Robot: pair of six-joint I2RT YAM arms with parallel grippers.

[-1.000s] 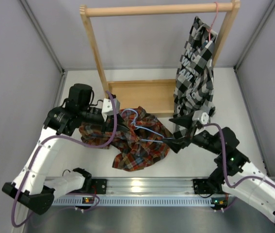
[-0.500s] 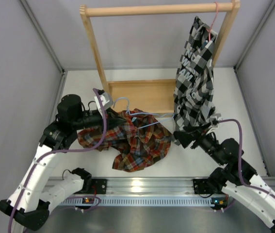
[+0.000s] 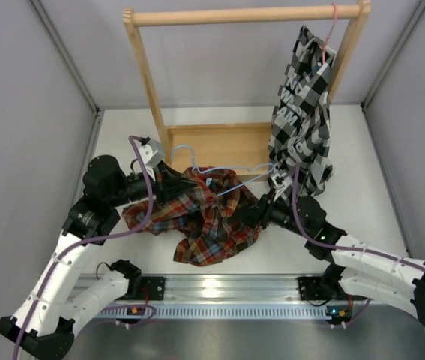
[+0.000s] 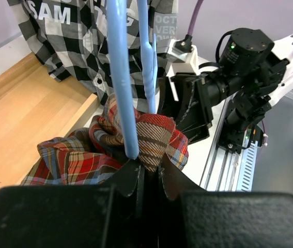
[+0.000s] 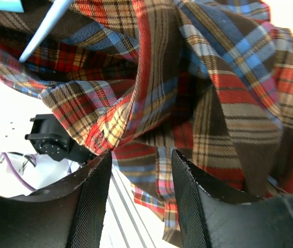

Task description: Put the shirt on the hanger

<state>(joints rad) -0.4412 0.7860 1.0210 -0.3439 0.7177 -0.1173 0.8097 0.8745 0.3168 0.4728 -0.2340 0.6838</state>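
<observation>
My L claw (image 4: 149, 170) clamps thin light-blue wire hanger (image 4: 121, 93). R claw (image 5: 141, 160) half-open at limp red-plaid shirt (image 5: 213, 93) mid-frame; pinch fold.

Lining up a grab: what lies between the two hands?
In the top view, the bunched plaid shirt, with the light-blue hanger held by the left hand lying across it.

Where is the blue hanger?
Top view, middle: the hanger sits on the plaid shirt, in front of the wooden rack, pinched by the left hand.
</observation>
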